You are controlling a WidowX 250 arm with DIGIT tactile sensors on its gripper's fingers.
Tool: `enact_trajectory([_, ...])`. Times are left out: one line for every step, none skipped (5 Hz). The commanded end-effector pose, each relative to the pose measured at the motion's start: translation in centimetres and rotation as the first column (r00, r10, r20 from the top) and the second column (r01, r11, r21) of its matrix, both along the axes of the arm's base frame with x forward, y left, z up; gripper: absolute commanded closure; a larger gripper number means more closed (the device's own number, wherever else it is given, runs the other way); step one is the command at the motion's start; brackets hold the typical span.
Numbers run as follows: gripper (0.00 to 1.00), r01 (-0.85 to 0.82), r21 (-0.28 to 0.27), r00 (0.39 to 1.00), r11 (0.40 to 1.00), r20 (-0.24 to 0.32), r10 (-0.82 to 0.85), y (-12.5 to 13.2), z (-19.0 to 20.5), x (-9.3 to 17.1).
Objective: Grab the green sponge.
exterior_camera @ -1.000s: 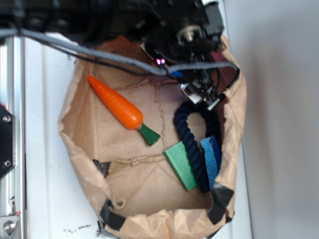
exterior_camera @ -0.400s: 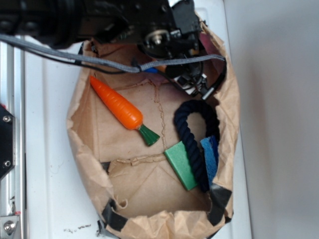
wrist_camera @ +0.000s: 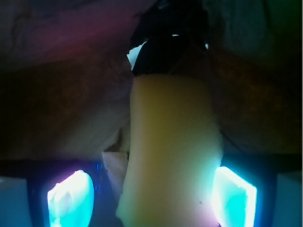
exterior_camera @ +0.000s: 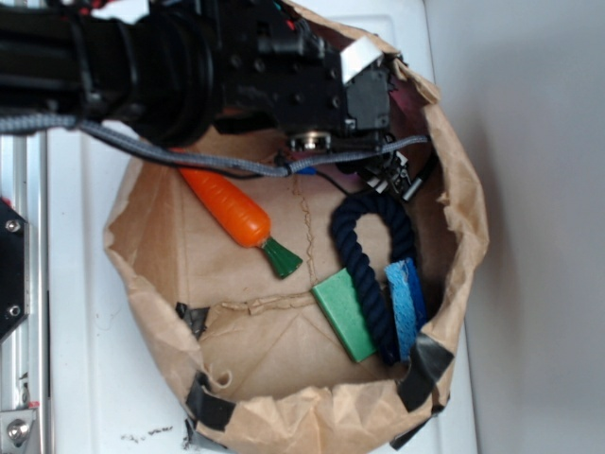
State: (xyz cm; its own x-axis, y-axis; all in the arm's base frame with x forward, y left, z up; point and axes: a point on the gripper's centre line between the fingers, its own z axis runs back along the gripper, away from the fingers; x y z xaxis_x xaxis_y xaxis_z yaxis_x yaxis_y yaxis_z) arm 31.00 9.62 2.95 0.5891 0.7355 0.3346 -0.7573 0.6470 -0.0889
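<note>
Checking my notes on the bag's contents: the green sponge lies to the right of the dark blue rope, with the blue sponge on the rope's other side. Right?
Not quite. The green sponge lies to the left of the dark blue rope, touching it; the blue sponge is the one on the rope's right side. The exterior view shows this.

We see the exterior view evenly lit from above, soft shadow pooling inside the paper bag (exterior_camera: 151,284), the arm (exterior_camera: 170,66) slightly blurred and nearly black. Our wrist view is dim and out of focus (purple haze above), with two fingers (wrist_camera: 71,198) glowing cyan and a pale yellow block (wrist_camera: 170,156) between.
</note>
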Motion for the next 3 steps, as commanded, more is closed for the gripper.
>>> enact_trajectory([1.0,-0.024,-0.01,0.993,1.0,0.114,0.025,-0.5,-0.1,1.3])
enact_trajectory([1.0,-0.017,-0.02,0.993,1.0,0.117,0.019,-0.3,0.3,0.9])
enact_trajectory([1.0,-0.008,-0.03,0.994,1.0,0.112,0.011,-0.3,0.9,0.6])
